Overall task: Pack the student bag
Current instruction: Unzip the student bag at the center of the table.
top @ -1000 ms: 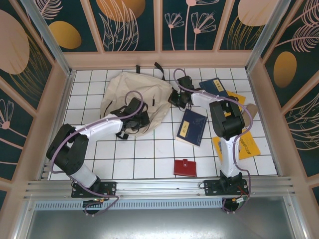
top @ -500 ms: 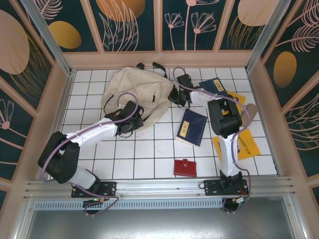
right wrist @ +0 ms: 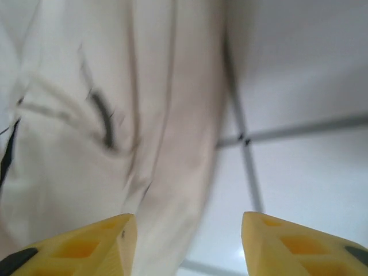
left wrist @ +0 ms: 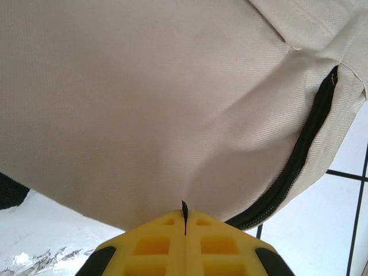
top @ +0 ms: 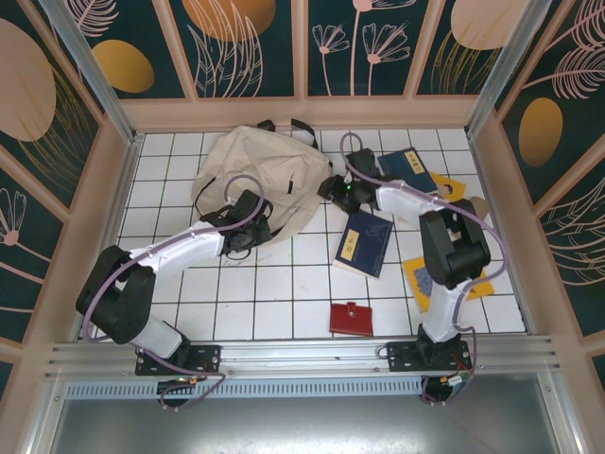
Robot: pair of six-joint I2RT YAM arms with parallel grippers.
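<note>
Cream bag (top: 260, 170) slumped on tiled counter (top: 274, 293), far side, left of centre. Near edge: left fingers (left wrist: 152, 241) closed, pinching a fold of its cloth. Right edge: right fingers (right wrist: 86, 244) apart, empty, just beside the cloth.

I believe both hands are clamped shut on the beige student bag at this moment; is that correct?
Not quite. The left hand is shut on the student bag, pinching its fabric, but the right hand is open. The right wrist view shows its yellow fingers standing well apart, with the fabric beyond them and not pinched.
</note>
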